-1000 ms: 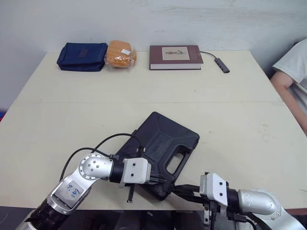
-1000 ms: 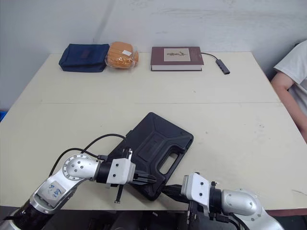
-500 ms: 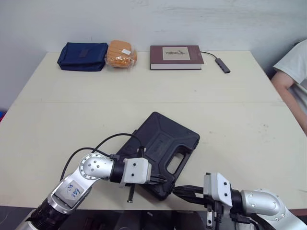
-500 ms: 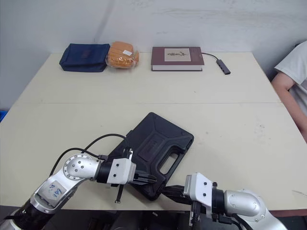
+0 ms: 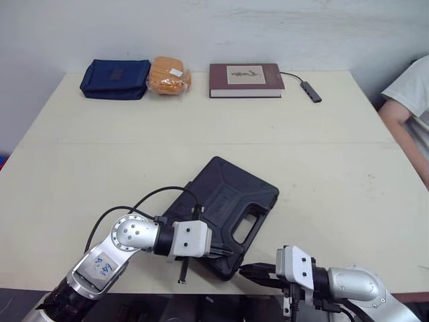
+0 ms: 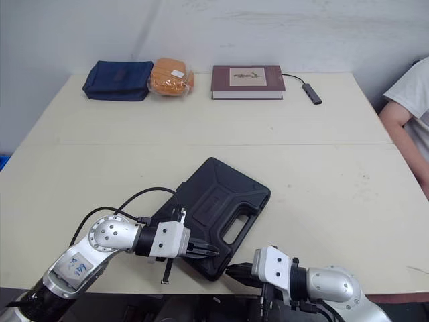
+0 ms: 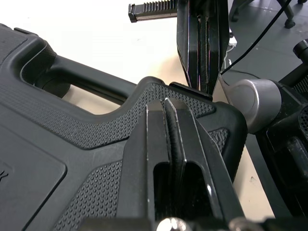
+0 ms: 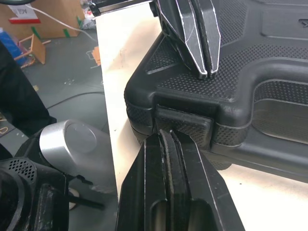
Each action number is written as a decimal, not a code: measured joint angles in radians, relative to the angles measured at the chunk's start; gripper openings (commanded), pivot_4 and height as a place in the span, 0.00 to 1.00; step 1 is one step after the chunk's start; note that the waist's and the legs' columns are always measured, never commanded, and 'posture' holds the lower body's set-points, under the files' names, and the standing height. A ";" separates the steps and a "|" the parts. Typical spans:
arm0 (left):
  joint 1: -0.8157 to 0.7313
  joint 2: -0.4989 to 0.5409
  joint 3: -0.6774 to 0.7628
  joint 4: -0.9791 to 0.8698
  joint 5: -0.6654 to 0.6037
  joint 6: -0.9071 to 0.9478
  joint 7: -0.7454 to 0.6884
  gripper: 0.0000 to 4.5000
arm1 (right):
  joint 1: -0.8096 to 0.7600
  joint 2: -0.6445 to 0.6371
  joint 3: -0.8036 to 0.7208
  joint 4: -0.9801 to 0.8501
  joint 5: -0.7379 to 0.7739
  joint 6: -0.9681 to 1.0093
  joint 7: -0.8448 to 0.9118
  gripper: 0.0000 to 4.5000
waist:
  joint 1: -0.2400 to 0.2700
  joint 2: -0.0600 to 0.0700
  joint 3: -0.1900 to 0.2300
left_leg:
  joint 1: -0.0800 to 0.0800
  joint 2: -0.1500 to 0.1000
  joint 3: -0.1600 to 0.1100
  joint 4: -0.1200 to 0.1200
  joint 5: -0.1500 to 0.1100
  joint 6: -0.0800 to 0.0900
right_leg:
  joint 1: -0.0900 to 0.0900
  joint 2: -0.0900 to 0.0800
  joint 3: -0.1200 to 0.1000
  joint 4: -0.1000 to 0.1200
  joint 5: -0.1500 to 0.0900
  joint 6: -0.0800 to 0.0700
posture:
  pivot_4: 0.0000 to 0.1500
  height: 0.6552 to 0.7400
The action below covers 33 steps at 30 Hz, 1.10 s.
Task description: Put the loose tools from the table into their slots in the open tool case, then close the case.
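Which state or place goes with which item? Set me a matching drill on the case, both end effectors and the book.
Things:
1. tool case
2. left end effector
3. right end effector
4. book

States and places:
A. shut, tips at the latch on the case's front side
B. at the far edge of the table
C. lid down, near the table's front edge
D. shut, tips on top of the case's near corner

Pairs: 1-C, 2-D, 3-A, 4-B

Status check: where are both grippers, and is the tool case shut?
Left gripper shut, tips on the tool case lid's near corner. Right gripper shut, nosed up to the front latch. Lid down. Book and blue pouch far back.
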 measured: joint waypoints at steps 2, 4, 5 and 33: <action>0.000 0.000 0.000 0.000 0.000 0.001 0.000 0.01 | -0.004 0.002 0.000 0.001 -0.003 -0.001 0.003 0.00 | -0.001 0.000 0.000 | 0.000 0.000 0.000 -0.001 0.000 0.000 | 0.000 0.000 0.000 0.000 0.000 0.000 | 1.00 1.00; 0.000 0.000 -0.001 0.000 0.000 0.001 -0.001 0.01 | -0.010 0.001 0.001 0.002 -0.004 -0.001 0.010 0.00 | -0.001 0.000 0.000 | 0.000 0.000 0.000 -0.001 0.000 0.000 | 0.000 0.000 0.000 0.000 0.000 0.000 | 1.00 1.00; 0.000 0.000 -0.001 0.000 0.000 0.001 -0.001 0.01 | -0.013 0.001 0.001 0.002 -0.004 0.001 0.012 0.00 | -0.001 0.000 0.000 | 0.000 0.000 0.000 -0.001 0.000 0.000 | 0.000 0.000 0.000 0.000 0.000 0.000 | 1.00 1.00; 0.051 -0.044 0.173 0.121 -0.096 -0.156 -0.031 0.01 | 0.045 -0.118 -0.263 -0.114 0.174 0.093 0.090 0.00 | 0.005 0.003 0.012 | -0.004 0.001 -0.001 0.000 0.001 -0.001 | -0.004 0.001 -0.002 0.000 0.000 -0.002 | 1.00 1.00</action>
